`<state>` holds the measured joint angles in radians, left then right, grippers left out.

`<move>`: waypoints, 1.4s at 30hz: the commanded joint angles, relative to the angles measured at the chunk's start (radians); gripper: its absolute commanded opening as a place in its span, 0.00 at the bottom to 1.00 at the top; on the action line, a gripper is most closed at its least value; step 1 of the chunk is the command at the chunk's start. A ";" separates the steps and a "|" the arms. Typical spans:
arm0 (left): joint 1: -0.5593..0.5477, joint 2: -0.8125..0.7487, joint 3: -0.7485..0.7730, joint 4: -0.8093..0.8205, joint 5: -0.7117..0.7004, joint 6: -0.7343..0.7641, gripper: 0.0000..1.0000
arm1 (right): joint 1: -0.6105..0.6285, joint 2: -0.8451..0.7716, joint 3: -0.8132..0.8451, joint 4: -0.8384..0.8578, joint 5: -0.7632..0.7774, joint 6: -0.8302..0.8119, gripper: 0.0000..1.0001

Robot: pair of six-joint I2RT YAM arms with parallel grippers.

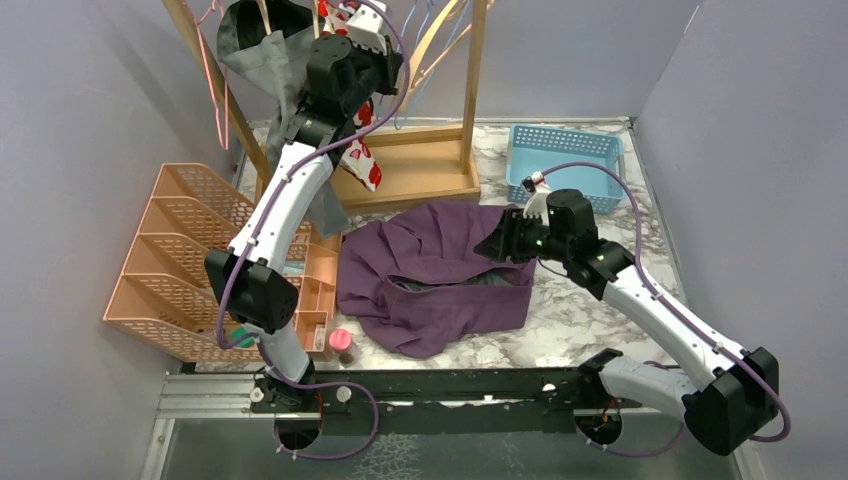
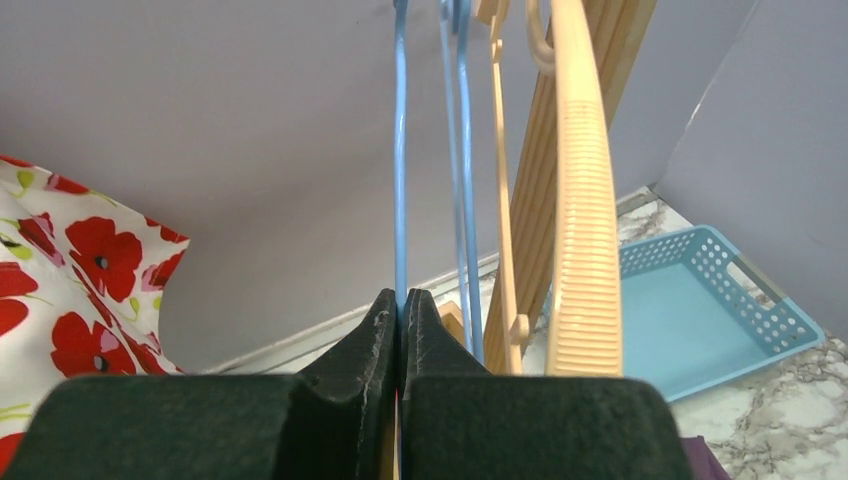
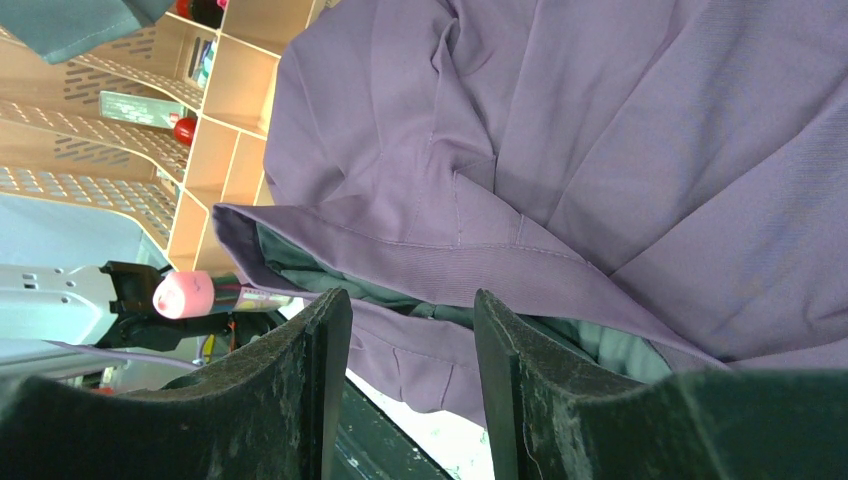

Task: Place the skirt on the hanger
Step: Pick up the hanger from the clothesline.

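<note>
One marble-patterned table (image 1: pixel 565 325) carries everything. At its far side stands a wooden rack (image 1: pixel 470 100) on a flat wooden base, with several hangers hooked at the top.

Next in size, the purple skirt (image 1: pixel 430 270) lies crumpled on the table in the middle, in front of the rack base. Its waistband is toward the near edge and gapes to show a grey-green lining. It is on no hanger.

A peach file organiser (image 1: pixel 170 260) lies along the left side of the table, and a blue basket (image 1: pixel 565 160) stands at the far right, beyond the skirt. A grey garment (image 1: pixel 255 50) and a poppy-print cloth (image 2: pixel 60 260) hang from the left part of the rack.

The left arm reaches up to the rack. The left gripper (image 2: pixel 401 300) is clamped tight on the thin wire of a blue hanger (image 2: pixel 401 150). More blue wires and a ribbed peach plastic hanger (image 2: pixel 583 200) hang just to its right.

The right gripper (image 3: pixel 412 310) hovers well above the skirt's right edge. Its jaws stand half open over the waistband with nothing between them; they do not touch the cloth.

Smallest, a pink-capped bottle (image 1: pixel 341 343) stands near the skirt's near-left corner.
</note>
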<state>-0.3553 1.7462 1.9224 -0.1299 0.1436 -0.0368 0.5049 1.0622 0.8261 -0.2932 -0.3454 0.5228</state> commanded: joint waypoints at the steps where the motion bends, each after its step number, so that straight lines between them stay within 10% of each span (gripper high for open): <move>1: 0.002 -0.063 0.035 0.100 -0.079 0.035 0.00 | -0.002 -0.010 0.021 -0.012 0.006 0.001 0.52; 15: 0.002 -0.314 -0.214 0.110 -0.149 0.011 0.00 | -0.002 -0.035 0.081 -0.049 0.027 -0.044 0.53; 30: 0.002 -0.865 -0.484 -0.324 -0.034 0.023 0.00 | -0.002 -0.010 0.395 0.148 -0.193 -0.295 0.70; 42: 0.001 -0.970 -0.525 -0.369 0.548 0.072 0.00 | -0.003 -0.025 0.524 0.385 -0.411 -0.380 0.70</move>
<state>-0.3553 0.7815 1.4540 -0.5007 0.4023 0.0162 0.5045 1.0748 1.3083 -0.0090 -0.6689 0.1928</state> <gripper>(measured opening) 0.021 0.700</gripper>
